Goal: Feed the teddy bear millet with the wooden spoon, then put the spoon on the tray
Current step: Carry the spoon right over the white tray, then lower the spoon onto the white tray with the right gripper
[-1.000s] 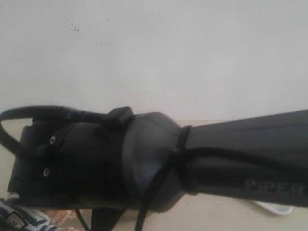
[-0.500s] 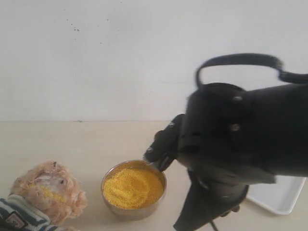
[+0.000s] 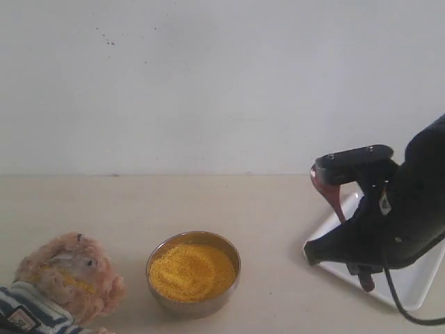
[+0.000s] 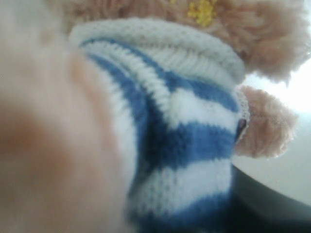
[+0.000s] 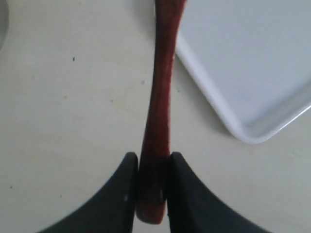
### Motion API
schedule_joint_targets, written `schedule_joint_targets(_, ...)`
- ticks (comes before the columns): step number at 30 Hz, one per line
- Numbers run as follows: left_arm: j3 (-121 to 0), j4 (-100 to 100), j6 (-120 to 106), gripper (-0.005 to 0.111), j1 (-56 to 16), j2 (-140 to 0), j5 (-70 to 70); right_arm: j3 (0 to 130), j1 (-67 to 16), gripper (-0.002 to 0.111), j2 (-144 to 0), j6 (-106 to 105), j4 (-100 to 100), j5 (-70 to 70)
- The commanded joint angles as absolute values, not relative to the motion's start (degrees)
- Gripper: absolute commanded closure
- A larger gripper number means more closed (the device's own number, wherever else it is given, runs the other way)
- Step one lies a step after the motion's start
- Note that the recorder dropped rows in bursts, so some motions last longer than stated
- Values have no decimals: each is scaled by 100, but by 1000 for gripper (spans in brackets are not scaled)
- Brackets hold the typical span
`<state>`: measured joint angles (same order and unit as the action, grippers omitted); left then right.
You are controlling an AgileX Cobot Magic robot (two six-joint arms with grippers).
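The feeding looks done, judging by yellow grains on the teddy bear's (image 3: 66, 278) muzzle at lower left. What remains is laying the spoon down.

The right claw (image 5: 152, 161) is clamped on the end of the wooden spoon's (image 5: 163, 87) handle. The spoon hangs at the right of the frame, beside the near edge of the tray (image 3: 410, 289).

To do this well, carry the spoon over the tray until its whole length is inside the rim. Level it and bring it low before the jaws part.

The spoon is dark reddish-brown with a slim, smooth handle, so it may roll. The left claw is hidden, so I cannot tell its state.
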<state>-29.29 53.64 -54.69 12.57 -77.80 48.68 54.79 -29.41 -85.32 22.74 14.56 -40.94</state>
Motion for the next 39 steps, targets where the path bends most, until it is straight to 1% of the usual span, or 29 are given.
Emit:
schedule_joint_targets(1, -2922, 5458, -5501, 101, 1279, -7737, 4912, 5445, -2264, 109, -8471, 1724, 877, -3616)
schedule_joint_targets(6, -2922, 5458, -5501, 101, 1279, -7737, 4912, 5701, -1841, 109, -8896, 1089, 586, -3985)
schedule_joint_targets(20, -2922, 5458, -5501, 101, 1279, -7737, 4912, 7182, -1758, 109, -10623, 994, 482, -4222)
schedule_joint_targets(24, -2922, 5458, -5501, 101, 1279, -7737, 4912, 7545, -1560, 109, -11021, 994, 478, -4357)
schedule_joint_targets(31, -2922, 5458, -5501, 101, 1279, -7737, 4912, 7609, -902, 109, -11252, 832, 478, -4363)
schedule_joint_targets(39, -2922, 5458, -5501, 101, 1279, -7737, 4912, 7609, -648, 109, -11265, 696, 497, -3958)
